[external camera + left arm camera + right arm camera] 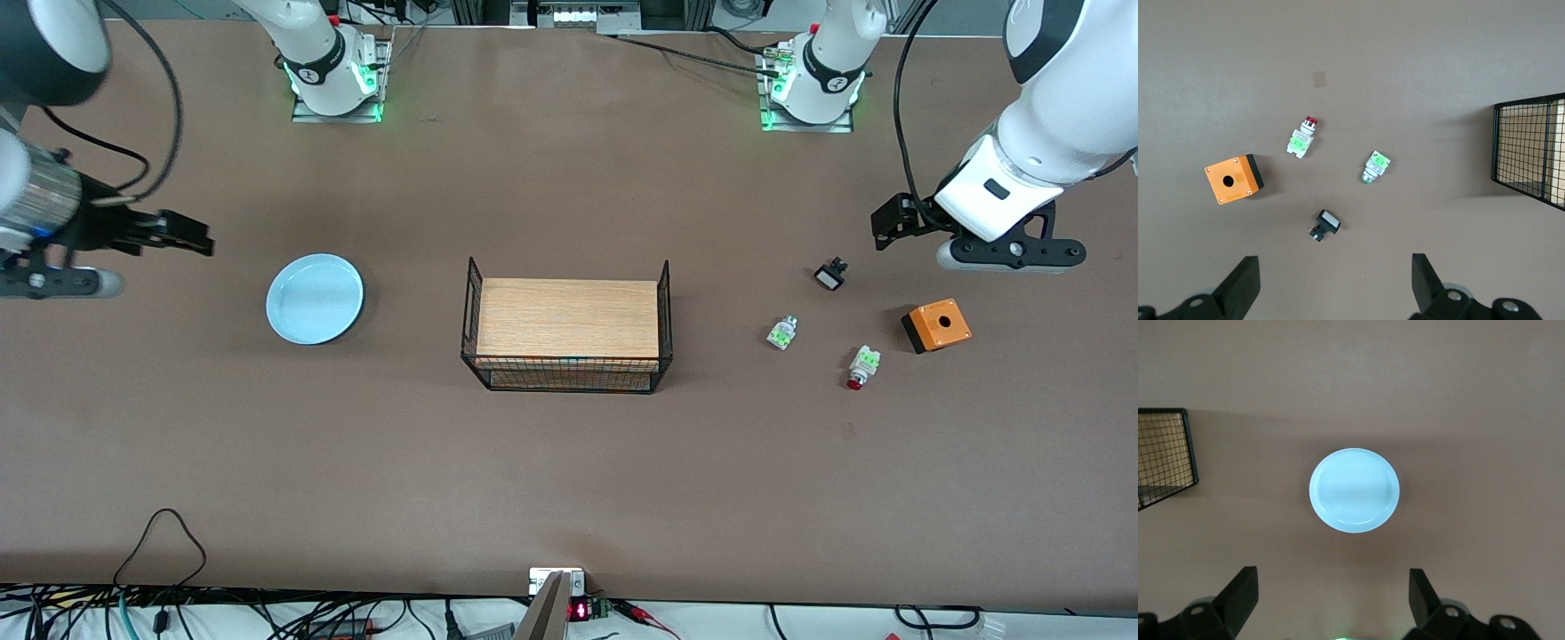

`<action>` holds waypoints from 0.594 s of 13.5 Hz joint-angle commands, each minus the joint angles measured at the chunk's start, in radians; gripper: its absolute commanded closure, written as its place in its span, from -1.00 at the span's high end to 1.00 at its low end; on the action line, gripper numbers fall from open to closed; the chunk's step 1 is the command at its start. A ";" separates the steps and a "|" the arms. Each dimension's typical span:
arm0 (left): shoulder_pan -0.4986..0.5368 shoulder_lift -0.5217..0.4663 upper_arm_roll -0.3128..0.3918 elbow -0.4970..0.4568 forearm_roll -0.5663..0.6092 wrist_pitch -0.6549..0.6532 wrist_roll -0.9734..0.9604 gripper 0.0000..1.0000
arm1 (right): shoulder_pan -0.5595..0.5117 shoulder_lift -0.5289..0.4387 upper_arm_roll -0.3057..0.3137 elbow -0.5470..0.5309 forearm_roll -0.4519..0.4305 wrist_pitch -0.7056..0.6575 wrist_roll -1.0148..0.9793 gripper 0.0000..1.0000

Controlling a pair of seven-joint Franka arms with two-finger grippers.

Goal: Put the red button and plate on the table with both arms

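Observation:
The pale blue plate lies flat on the brown table toward the right arm's end. My right gripper hangs open above the table beside the plate, holding nothing. The red button lies on its side on the table toward the left arm's end. My left gripper hovers open and empty over bare table close to the small black-and-white piece.
A wood-bottomed black wire basket stands mid-table. A clear-and-green piece and an orange box with a hole lie by the red button. Cables run along the table's front edge.

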 commanded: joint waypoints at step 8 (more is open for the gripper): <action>0.005 -0.007 0.004 0.009 -0.010 -0.016 0.023 1.00 | -0.007 -0.120 -0.044 -0.175 -0.045 0.139 -0.067 1.00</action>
